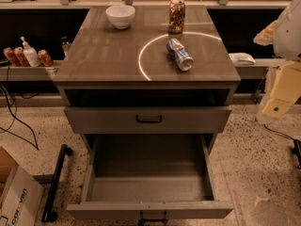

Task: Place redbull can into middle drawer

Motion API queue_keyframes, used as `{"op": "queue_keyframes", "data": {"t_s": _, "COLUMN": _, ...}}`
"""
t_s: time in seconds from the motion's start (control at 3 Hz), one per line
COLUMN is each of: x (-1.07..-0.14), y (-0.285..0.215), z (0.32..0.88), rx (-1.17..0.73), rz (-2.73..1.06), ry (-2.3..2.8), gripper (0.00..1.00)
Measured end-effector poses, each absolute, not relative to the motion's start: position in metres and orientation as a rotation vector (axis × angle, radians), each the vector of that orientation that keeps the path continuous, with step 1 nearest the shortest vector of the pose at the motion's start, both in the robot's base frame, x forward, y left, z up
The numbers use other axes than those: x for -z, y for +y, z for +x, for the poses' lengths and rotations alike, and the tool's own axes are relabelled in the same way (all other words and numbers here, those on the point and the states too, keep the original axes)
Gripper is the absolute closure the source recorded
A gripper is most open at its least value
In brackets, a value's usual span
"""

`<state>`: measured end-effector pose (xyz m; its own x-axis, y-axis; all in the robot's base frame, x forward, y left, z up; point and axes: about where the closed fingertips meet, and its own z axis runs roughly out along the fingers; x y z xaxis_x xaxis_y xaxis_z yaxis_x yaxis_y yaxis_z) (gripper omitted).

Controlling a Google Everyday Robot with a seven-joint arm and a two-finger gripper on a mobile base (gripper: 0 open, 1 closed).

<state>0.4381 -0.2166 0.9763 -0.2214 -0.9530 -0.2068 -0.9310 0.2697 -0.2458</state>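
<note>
The redbull can (179, 54), blue and silver, lies on its side on the cabinet top (103, 55), right of centre, with its silver top towards the front right. The middle drawer (150, 208) is pulled wide open at the bottom of the view, and its plain grey box interior holds nothing. My gripper (281, 95) hangs at the right edge of the view, off the cabinet's right side. It is well away from the can and well above the height of the cabinet top. Nothing is seen in it.
A brown-gold can (177, 16) stands upright behind the redbull can. A white bowl (120, 15) sits at the back left of the top. A shallower drawer with a black bar handle (149, 119) sits above the open one. A cardboard box (16, 197) is on the floor at the left.
</note>
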Motion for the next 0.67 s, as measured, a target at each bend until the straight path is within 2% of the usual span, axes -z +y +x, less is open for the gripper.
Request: {"op": "queue_keyframes", "data": {"t_s": 0.67, "x": -0.98, "y": -0.211, "z": 0.454, "rx": 0.093, "rz": -1.632, "ry": 2.193, "gripper": 0.0}}
